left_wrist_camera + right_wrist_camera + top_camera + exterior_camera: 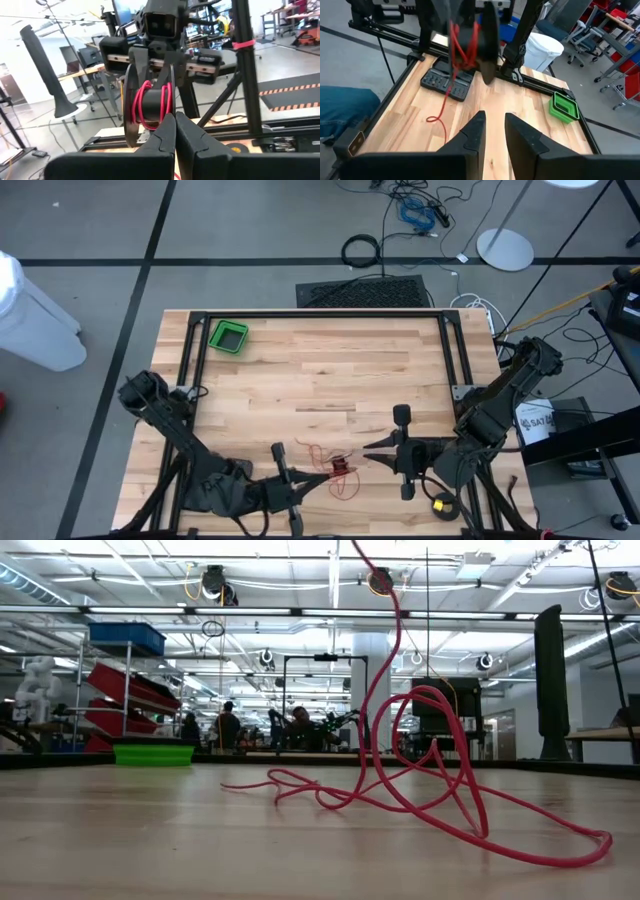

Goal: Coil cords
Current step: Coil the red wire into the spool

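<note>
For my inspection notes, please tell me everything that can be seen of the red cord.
The cord is thin, red and flexible. Several turns are wound around a dark spool raised above the table, just before the left gripper. The rest hangs down and lies on the table in loose, tangled loops.

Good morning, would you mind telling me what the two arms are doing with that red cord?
The left gripper, pinched shut, appears to hold a dark spool up off the table. A few turns of the red cord are wound on the spool. The rest of the cord hangs down and lies in loose loops on the wood. The right gripper faces the spool with its fingers open, touching nothing.
</note>
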